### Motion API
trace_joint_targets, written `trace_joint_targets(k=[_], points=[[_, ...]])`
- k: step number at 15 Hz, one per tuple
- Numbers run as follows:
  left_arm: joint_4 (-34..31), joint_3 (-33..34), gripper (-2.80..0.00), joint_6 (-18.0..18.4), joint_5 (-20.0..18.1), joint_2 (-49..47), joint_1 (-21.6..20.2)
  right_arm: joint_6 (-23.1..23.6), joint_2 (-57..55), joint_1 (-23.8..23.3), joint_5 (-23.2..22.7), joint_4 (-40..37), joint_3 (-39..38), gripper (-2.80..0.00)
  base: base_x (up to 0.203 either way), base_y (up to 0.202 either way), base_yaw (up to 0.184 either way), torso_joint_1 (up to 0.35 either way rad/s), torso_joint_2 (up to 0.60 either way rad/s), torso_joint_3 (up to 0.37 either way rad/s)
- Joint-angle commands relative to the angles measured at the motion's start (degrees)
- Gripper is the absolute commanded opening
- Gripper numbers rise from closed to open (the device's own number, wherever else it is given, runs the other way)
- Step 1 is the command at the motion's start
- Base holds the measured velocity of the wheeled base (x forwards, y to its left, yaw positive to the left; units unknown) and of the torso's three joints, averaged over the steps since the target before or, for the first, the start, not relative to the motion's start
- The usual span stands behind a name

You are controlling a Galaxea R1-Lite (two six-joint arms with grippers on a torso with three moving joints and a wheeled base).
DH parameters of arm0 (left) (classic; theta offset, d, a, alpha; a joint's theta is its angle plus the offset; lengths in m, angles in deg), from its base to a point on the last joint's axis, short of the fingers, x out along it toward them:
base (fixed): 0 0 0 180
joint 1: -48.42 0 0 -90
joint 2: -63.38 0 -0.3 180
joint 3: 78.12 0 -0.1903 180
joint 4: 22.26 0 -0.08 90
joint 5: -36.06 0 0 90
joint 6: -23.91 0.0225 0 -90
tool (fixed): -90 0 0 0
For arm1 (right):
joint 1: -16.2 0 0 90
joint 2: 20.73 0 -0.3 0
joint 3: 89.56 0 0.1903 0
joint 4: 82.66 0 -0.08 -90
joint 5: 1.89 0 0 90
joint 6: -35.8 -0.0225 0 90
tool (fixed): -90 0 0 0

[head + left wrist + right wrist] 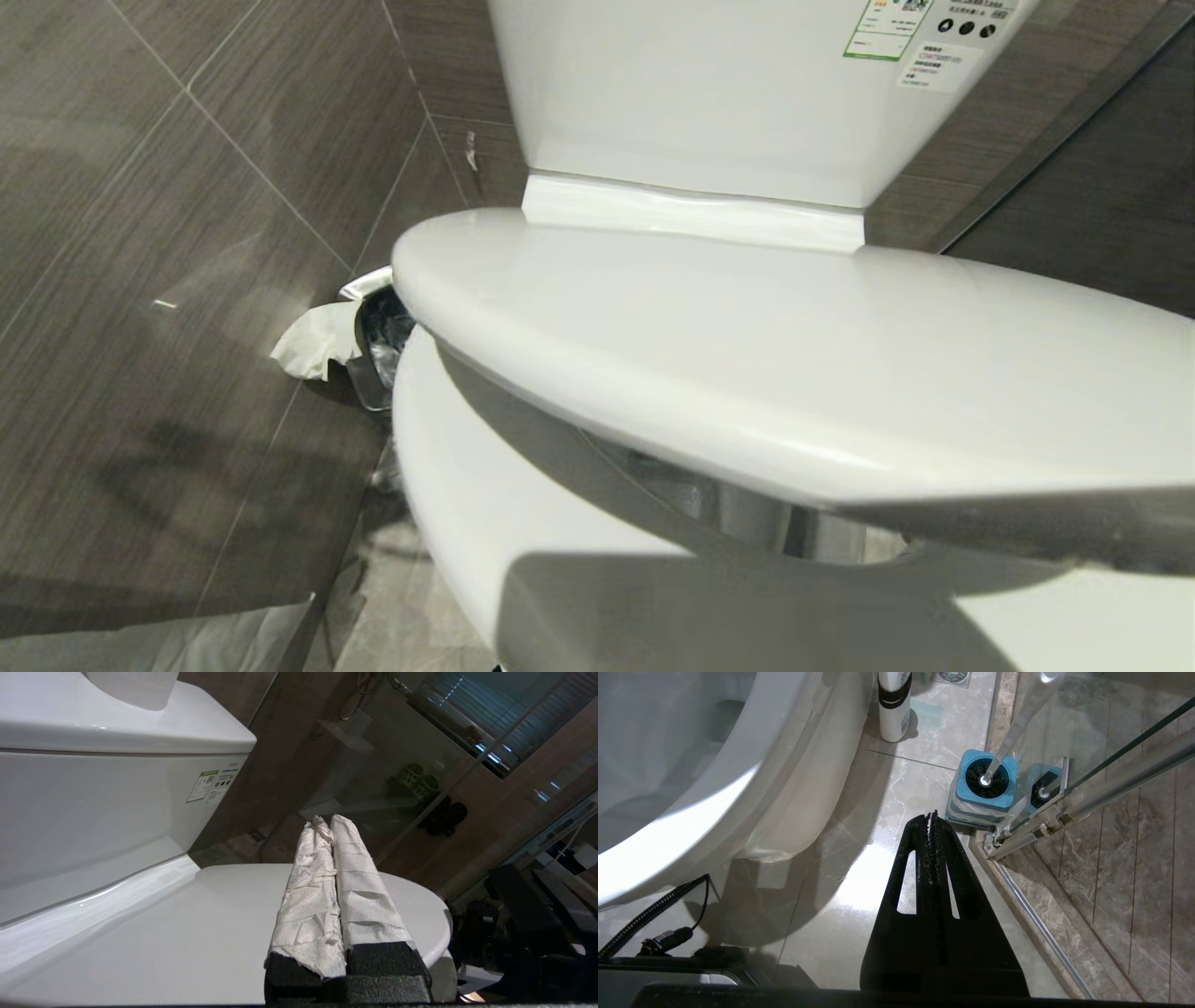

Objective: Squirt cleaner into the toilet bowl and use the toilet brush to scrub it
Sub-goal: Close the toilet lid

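The white toilet bowl [439, 485] fills the head view, its lid [747, 355] tilted partway up over the seat, so the basin is mostly hidden. No gripper shows in that view. My left gripper [327, 821], its fingers [359, 891] wrapped in white paper, is shut and empty, lying along the lid [177, 933] and pointing past its rounded edge. My right gripper [932, 817] hangs shut and empty over the floor beside the bowl [784, 770]. Just beyond its tips the toilet brush [1011, 737] stands in its blue-topped holder [978, 800]. The cleaner is the white bottle on the floor beside the toilet.
A steel waste bin [378, 350] with tissue [317, 341] hanging out stands against the wall left of the toilet. The tank [691, 93] rises behind the lid. The white bottle [893, 704] stands on the floor, with a glass shower door and rail [1036, 830] beside the holder.
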Motion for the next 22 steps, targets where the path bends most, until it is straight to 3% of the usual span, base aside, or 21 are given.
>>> trace_joint_targets(k=[1, 4, 6, 7, 9, 10, 13, 15, 19, 22], points=[[-1.9, -1.0, -2.80, -0.2, -0.2, 1.3, -1.8, 0.0, -0.1, 0.0, 0.0, 0.0, 0.0, -2.80, 0.000, 0.000, 0.000, 0.000, 0.00, 0.000], [-15.3, -5.5, -2.80, 0.0, -0.1, 2.2, -7.6, 0.0, -0.1, 0.0, 0.0, 0.0, 0.0, -2.80, 0.000, 0.000, 0.000, 0.000, 0.00, 0.000], [-21.1, -8.5, -2.80, 2.3, 3.0, 1.4, -10.0, 0.0, -0.1, 0.1, 0.0, 0.0, 0.0, -2.80, 0.000, 0.000, 0.000, 0.000, 0.00, 0.000], [-22.1, -8.5, -2.80, 5.3, 6.3, 0.8, -10.0, 0.0, -0.1, 0.0, 0.0, 0.0, 0.0, -2.80, 0.000, 0.000, 0.000, 0.000, 0.00, 0.000], [-24.9, -8.5, -2.80, 15.1, 16.1, -0.4, -10.0, 0.0, -0.1, 0.0, 0.0, 0.0, 0.0, -2.80, 0.000, 0.000, 0.000, 0.000, 0.00, 0.000], [-26.2, -8.5, -2.80, 18.6, 18.7, -0.9, -9.9, 0.0, -0.1, 0.0, 0.0, 0.0, 0.0, -2.80, 0.000, 0.000, 0.000, 0.000, 0.00, 0.000], [-26.8, -10.1, -2.80, 23.4, 22.0, -1.2, -9.7, 0.0, -0.1, 0.0, 0.0, 0.0, 0.0, -2.80, 0.000, 0.000, 0.000, 0.000, 0.00, 0.000], [-30.4, -13.5, -2.80, 23.0, 22.3, -2.0, -8.0, 0.0, -0.1, 0.0, 0.0, 0.0, 0.0, -2.80, 0.000, 0.000, 0.000, 0.000, 0.00, 0.000], [-50.2, -27.3, -2.80, 22.2, 23.3, -3.1, -7.1, 0.0, -0.1, 0.0, 0.0, 0.0, 0.0, -2.80, 0.000, 0.000, 0.000, 0.000, 0.00, 0.000], [-52.8, -29.1, -2.80, 21.9, 23.7, -3.7, -7.1, 0.0, -0.1, 0.1, 0.0, 0.0, 0.0, -2.80, 0.000, 0.000, 0.000, 0.000, 0.00, 0.000]])
